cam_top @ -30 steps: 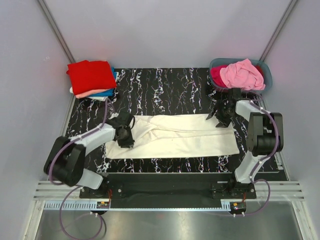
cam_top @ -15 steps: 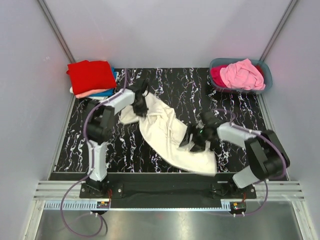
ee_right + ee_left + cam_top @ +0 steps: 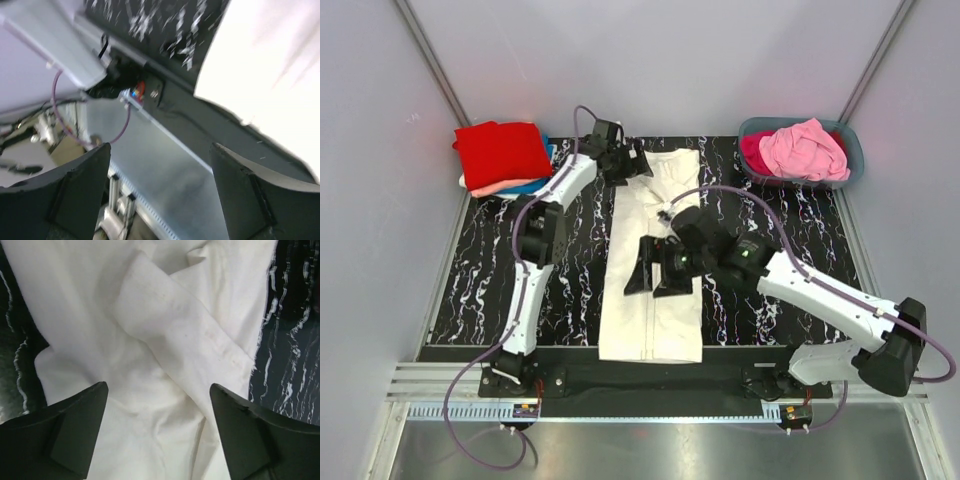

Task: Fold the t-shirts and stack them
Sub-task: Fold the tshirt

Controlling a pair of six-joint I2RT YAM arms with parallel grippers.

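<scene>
The large cream t-shirt lies flat as a long strip running from the near edge to the back of the black marbled table. My left gripper is open at the strip's far end. In the left wrist view it hovers just over the cream t-shirt, where a sleeve is folded across, with nothing between its fingers. My right gripper hangs open over the middle of the strip. The right wrist view shows the right gripper empty, with the shirt's hem at the upper right.
A folded stack with a red t-shirt on top, salmon and blue ones under it, sits at the back left. The grey-blue tub at the back right holds a pink t-shirt and a magenta one. Grey walls close in on three sides.
The cream shirt, sideways a second ago, was swung round to lie front to back. The left gripper carried one end to the back and let go; the right moved to the middle, wider open.
</scene>
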